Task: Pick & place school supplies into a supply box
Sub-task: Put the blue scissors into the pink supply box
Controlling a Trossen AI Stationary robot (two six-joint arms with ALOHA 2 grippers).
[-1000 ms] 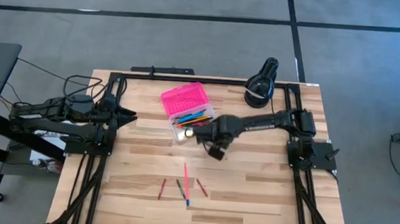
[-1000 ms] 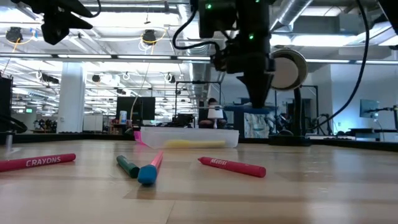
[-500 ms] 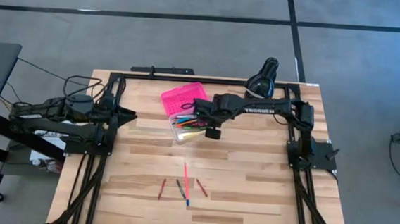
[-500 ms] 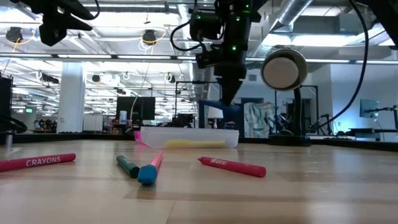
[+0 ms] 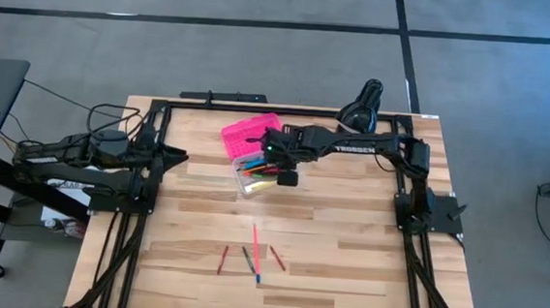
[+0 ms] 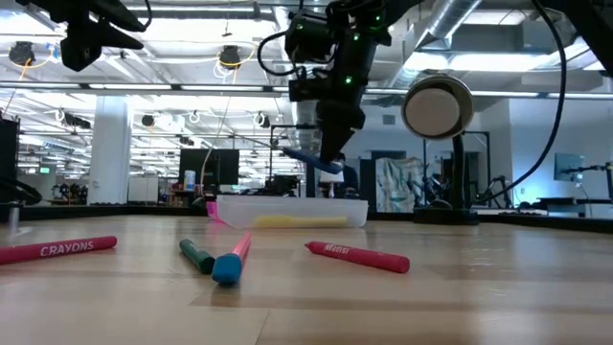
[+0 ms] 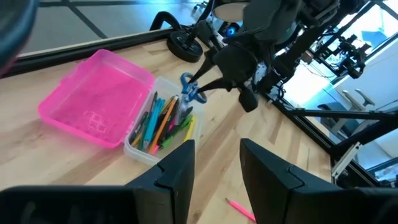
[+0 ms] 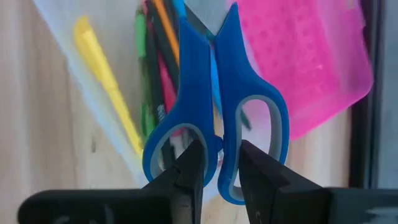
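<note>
The supply box lies open at the table's far middle: its pink lid is flat on the wood and its clear base holds several pens and pencils. My right gripper hangs over the base, shut on blue-handled scissors, which also show in the low view. More school supplies lie near the front edge: crayons and a pen. My left gripper waits open at the table's left. My right gripper pinches the scissors between its two fingers at the inner sides of the two handle loops, where they meet. The fingers slant down from the table's right. The scissors are shut, lifted clear above the box's base and nearly level.
A black round device stands at the far right corner, seen also in the low view. Two red crayons, a green crayon and a pink pen with a blue end lie near the front. Bare wood lies between them and the box.
My right gripper has carried the scissors toward the table's far edge and left, from beside the box to above its clear base. Its wrist has rolled and tipped further down on the way. It has stayed shut on the scissors.
</note>
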